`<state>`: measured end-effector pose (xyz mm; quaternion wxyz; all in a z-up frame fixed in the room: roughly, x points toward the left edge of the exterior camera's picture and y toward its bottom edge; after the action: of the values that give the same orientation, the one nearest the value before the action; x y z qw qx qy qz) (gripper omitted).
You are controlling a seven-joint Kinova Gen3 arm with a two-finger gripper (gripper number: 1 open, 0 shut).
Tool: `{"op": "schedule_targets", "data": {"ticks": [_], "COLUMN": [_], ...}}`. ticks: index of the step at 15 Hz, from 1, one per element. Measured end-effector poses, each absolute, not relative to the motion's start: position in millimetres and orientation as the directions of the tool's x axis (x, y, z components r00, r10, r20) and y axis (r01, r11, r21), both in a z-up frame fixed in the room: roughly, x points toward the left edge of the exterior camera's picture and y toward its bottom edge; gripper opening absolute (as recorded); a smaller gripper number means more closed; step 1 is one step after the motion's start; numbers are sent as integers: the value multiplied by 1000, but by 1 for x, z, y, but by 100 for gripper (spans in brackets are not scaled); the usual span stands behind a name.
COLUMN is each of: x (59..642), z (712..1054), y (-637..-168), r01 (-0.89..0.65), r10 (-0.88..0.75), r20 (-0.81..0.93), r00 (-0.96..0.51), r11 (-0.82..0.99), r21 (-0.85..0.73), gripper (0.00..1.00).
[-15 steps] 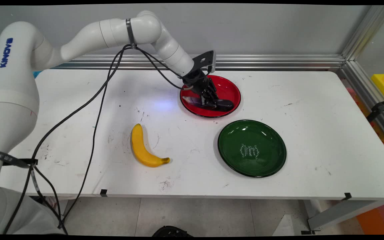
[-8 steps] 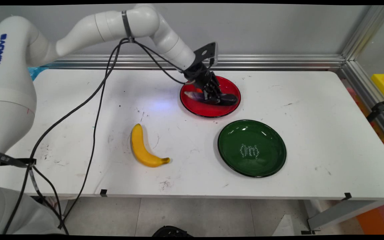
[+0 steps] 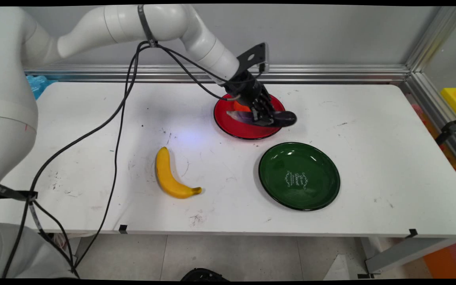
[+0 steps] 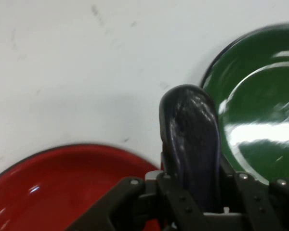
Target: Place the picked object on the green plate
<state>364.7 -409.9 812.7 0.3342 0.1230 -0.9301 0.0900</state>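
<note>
My black gripper is shut on a dark purple eggplant and holds it in the air above the right side of the red plate. One end of the eggplant sticks out past the plate's right rim. In the hand view the eggplant runs up between the fingers, with the red plate at the lower left and the green plate at the right. The green plate lies on the table in front of the gripper, and nothing lies in it.
A yellow banana lies on the white table, left of the green plate. Black cables hang from the arm across the table's left half. An aluminium rail runs along the back edge.
The gripper has lifted the eggplant off the red plate and carried it up and to the right, so that its end now passes the plate's rim.
</note>
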Motion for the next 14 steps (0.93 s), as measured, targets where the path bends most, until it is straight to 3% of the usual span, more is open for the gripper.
{"op": "schedule_targets", "data": {"ticks": [7,14], "x": [322,290], "z": [821,803], "y": [-371,-351], "r01": [-325,-349], "r10": [-198,-226], "r20": [676,682], "r00": [-709,-695], "r11": [943,936], "r21": [-66,-45], "gripper": [0,0]}}
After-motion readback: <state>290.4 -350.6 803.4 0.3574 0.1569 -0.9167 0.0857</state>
